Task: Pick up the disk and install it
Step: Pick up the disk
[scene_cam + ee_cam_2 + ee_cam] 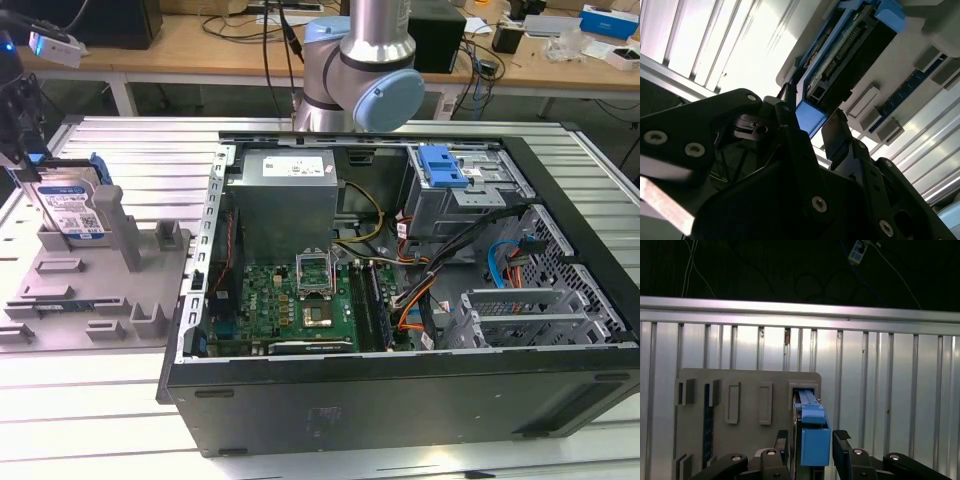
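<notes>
My jaws [812, 439] hang over the disk [814, 432], one finger on each flat side of its upper end. They are set narrow, a little wider than the disk is thick. In both wrist views a slim gap shows between the blue carrier bracket and one of my fingers [841, 450], so I judge that I am straddling the disk and not clamping it.

The disk stands on edge in a slot of the grey fixture plate [100, 290]. The plate lies on the slatted aluminium desk [80, 400], close to the desk's edge at the exterior view's left. The open computer case [400, 405] takes up the middle of the desk, well apart from the disk. Inside it, a drive cage with a small blue latch [441, 166] sits toward the far side.

I expect the disk to be stiff and fairly heavy for its size, and its bare metal faces are likely slick. It is also sensitive to knocks, I would think. The plastic bracket probably flexes, so the better hold is across the two flat faces of the drive body near the top edge. Squeezing the thin blue rails alone would be a poorer hold. A square grip should keep the disk from twisting in the slot.
</notes>
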`<state>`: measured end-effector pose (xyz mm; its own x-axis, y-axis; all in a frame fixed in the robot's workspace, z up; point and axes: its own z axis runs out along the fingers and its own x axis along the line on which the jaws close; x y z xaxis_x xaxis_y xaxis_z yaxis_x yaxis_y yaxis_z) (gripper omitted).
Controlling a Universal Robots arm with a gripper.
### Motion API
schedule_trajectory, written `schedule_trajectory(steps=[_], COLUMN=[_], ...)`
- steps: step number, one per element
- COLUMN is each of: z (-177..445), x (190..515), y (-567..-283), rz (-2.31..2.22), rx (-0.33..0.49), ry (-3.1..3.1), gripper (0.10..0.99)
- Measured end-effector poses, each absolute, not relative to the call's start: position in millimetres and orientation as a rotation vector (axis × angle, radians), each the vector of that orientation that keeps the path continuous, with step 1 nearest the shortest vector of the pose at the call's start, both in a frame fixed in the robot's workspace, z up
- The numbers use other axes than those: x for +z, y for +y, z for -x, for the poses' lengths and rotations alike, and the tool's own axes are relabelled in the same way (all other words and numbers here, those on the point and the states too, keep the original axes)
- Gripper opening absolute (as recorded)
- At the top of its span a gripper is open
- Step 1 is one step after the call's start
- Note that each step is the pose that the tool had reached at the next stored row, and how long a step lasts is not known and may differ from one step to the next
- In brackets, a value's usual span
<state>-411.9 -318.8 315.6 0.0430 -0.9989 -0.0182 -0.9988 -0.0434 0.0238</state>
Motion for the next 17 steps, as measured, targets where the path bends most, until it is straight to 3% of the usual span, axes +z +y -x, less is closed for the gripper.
schedule_trajectory(steps=[17], z=[411.8], x=[310.2], y=[-319.0], rz=[-2.263], rx=[-0.048], ry=[-2.171], gripper=[0.482])
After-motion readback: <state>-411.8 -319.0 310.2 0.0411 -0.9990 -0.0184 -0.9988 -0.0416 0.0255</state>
